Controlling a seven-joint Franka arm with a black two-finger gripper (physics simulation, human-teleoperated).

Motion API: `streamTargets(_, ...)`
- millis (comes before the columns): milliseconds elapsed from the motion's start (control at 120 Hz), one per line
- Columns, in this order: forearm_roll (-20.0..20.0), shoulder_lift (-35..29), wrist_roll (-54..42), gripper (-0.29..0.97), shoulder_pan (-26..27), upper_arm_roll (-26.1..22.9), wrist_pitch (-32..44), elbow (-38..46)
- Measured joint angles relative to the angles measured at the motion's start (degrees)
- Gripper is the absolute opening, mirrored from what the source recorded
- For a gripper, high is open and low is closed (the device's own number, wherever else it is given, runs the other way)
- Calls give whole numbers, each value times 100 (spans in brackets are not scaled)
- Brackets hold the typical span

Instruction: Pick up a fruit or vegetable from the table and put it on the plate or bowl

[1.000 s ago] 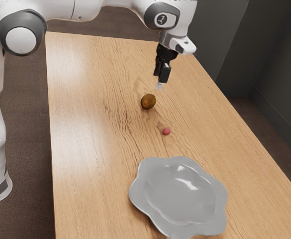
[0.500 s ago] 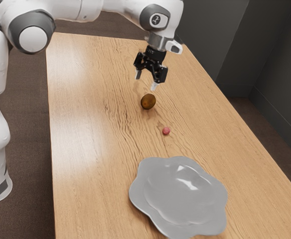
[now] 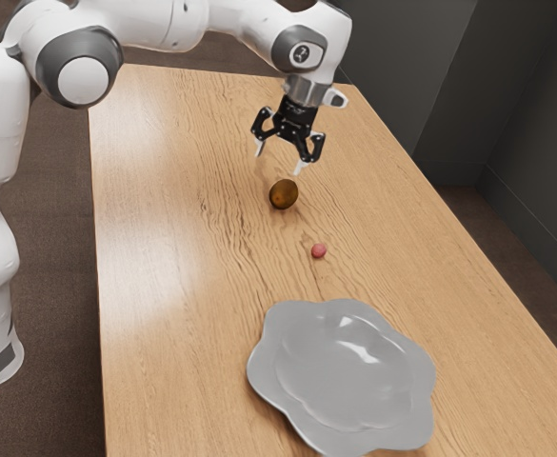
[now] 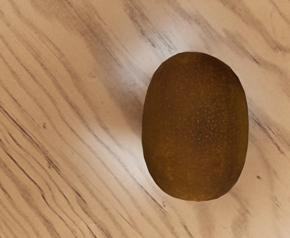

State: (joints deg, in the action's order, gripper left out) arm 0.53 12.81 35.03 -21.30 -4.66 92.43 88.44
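Note:
A brown kiwi (image 3: 284, 193) lies on the wooden table (image 3: 164, 286) near its middle. In the wrist view the kiwi (image 4: 195, 126) shows as a speckled oval on the wood grain, straight below my hand. My gripper (image 3: 278, 161) hangs open a short way above the kiwi, fingers spread and pointing down, touching nothing. A small red fruit (image 3: 318, 250) rests on the table between the kiwi and a grey scalloped plate (image 3: 288, 381) at the near end.
The table's right edge runs close to a dark wall in the exterior view. Bare wood stretches along the exterior view's left of the kiwi and the plate.
My hand has turned at the wrist and shifted toward the exterior view's left, now over the kiwi. The fingers have stayed open. The kiwi, red fruit and plate stayed put.

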Motion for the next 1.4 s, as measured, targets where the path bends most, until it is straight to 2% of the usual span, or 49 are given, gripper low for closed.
streamTargets(167, -333, 63, 369, 68, -8, 6, 124, -6)
streamTargets(467, -551, 102, 844, 68, -4, 5, 374, 251)
streamTargets(733, -554, 68, 1126, 68, 42, -251, 636, 417)
streamTargets(1400, -564, 102, 1403, 68, -79, -220, 861, 521)
